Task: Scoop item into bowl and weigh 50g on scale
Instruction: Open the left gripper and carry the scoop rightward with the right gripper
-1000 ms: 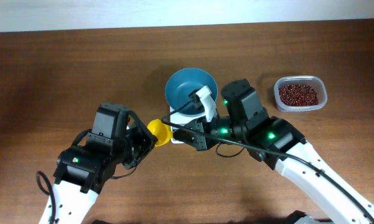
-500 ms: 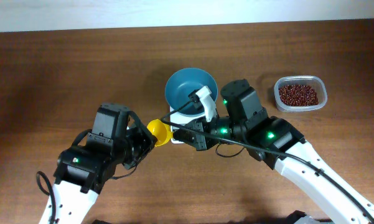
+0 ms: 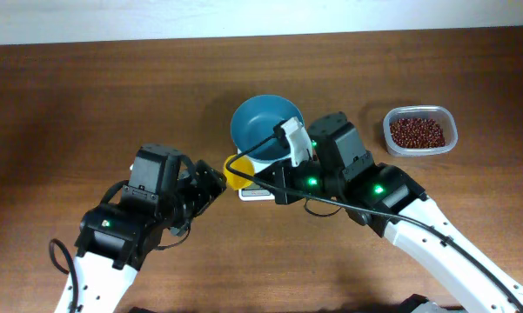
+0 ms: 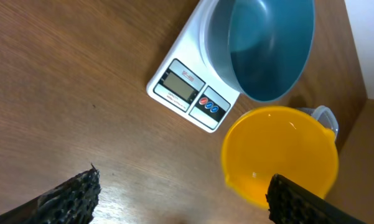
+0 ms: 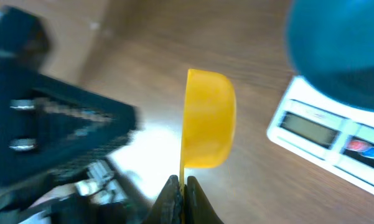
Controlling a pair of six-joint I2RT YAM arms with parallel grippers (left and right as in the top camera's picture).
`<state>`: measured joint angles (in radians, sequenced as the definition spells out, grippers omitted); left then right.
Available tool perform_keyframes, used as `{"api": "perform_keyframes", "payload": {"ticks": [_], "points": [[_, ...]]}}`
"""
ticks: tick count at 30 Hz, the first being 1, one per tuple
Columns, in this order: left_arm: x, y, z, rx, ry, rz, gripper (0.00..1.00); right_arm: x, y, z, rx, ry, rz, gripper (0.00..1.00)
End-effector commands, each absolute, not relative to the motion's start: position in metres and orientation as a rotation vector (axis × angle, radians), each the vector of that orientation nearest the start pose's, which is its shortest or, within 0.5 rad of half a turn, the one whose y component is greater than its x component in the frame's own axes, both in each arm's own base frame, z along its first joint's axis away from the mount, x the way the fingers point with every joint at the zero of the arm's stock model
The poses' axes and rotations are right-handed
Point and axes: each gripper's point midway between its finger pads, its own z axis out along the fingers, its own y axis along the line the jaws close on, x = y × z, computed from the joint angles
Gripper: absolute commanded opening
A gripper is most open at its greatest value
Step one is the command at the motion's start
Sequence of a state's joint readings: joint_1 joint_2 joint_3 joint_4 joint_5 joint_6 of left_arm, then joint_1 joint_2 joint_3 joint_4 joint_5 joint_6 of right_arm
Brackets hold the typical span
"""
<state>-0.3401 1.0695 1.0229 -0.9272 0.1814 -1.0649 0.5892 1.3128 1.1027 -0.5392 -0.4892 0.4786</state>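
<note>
The teal-blue bowl [image 3: 265,129] stands empty on the white scale [image 3: 254,193], whose display and red and blue buttons [image 4: 190,93] face my left wrist camera. The item, red-brown beans [image 3: 416,132], lies in a clear tub at the right. My right gripper [image 5: 182,186] is shut on the thin handle of a yellow scoop [image 5: 208,118], held on edge left of the scale [image 5: 323,140]. In the left wrist view the scoop [image 4: 280,152] looks empty. My left gripper [image 4: 180,199] stands open wide, one finger [image 4: 299,202] in front of the scoop's rim.
The clear plastic tub [image 3: 448,130] sits about a hand's width right of the bowl, behind my right arm [image 3: 374,191]. A white wall edge runs along the table's far side. Both arms crowd the table's middle around the scoop [image 3: 236,174].
My left gripper went from shut on the scoop to wide open. The scoop, now held only by the right gripper, shifted slightly right towards the scale.
</note>
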Motion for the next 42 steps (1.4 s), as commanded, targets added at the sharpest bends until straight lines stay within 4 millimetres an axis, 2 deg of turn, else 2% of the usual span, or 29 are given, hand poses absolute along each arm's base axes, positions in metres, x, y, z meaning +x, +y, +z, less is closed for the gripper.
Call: {"api": "perform_keyframes", "payload": {"ticks": [1, 5, 7, 12, 15, 18, 20, 22, 25, 26, 27, 28, 29, 32, 37, 40, 42], "points": [[0.256, -0.106, 0.205, -0.793, 2.498, -0.654, 0.91, 0.275, 0.254, 0.215, -0.388, 2.428, 0.871, 0.04], [0.253, -0.088, 0.211, -0.835, 2.455, -0.612, 0.9, 0.278, 0.235, 0.23, -0.341, 2.374, 0.762, 0.04], [0.248, -0.08, 0.209, -0.862, 2.453, -0.573, 0.9, 0.275, 0.229, 0.236, -0.384, 2.346, 0.722, 0.04], [0.238, -0.062, 0.203, -0.911, 2.46, -0.458, 0.9, 0.244, 0.217, 0.261, -0.431, 2.305, 0.776, 0.04], [0.237, -0.061, 0.202, -0.914, 2.463, -0.448, 0.9, 0.24, 0.184, 0.264, -0.343, 2.304, 0.611, 0.04], [0.237, -0.061, 0.202, -0.914, 2.463, -0.448, 0.9, 0.233, 0.134, 0.266, -0.224, 2.298, 0.362, 0.04], [0.237, -0.061, 0.202, -0.914, 2.464, -0.449, 0.89, 0.228, 0.11, 0.272, -0.168, 2.271, 0.258, 0.04], [0.237, -0.061, 0.202, -0.914, 2.464, -0.449, 0.89, 0.222, 0.098, 0.279, -0.122, 2.242, 0.23, 0.04], [0.236, -0.061, 0.202, -0.915, 2.468, -0.445, 0.88, 0.215, 0.09, 0.279, -0.073, 2.247, 0.231, 0.04], [0.236, -0.061, 0.202, -0.915, 2.467, -0.446, 0.88, 0.214, 0.092, 0.277, -0.069, 2.257, 0.252, 0.04], [0.236, -0.061, 0.202, -0.915, 2.467, -0.446, 0.88, 0.21, 0.102, 0.276, -0.074, 2.276, 0.334, 0.04], [0.236, -0.061, 0.202, -0.915, 2.468, -0.445, 0.87, 0.202, 0.121, 0.278, -0.13, 2.294, 0.465, 0.04], [0.236, -0.061, 0.201, -0.903, 2.474, -0.44, 0.87, 0.2, 0.124, 0.278, -0.142, 2.297, 0.492, 0.04], [0.235, -0.061, 0.201, -0.883, 2.48, -0.434, 0.88, 0.207, 0.114, 0.28, -0.059, 2.281, 0.442, 0.04], [0.228, -0.059, 0.197, -0.866, 2.52, -0.41, 0.9, 0.204, 0.13, 0.289, -0.028, 2.287, 0.689, 0.04], [0.225, -0.059, 0.195, -0.828, 2.542, -0.39, 0.9, 0.205, 0.117, 0.284, -0.008, 2.31, 0.686, 0.04], [0.224, -0.058, 0.194, -0.831, 2.55, -0.386, 0.9, 0.209, 0.095, 0.276, 0.02, 2.33, 0.59, 0.04]]}}
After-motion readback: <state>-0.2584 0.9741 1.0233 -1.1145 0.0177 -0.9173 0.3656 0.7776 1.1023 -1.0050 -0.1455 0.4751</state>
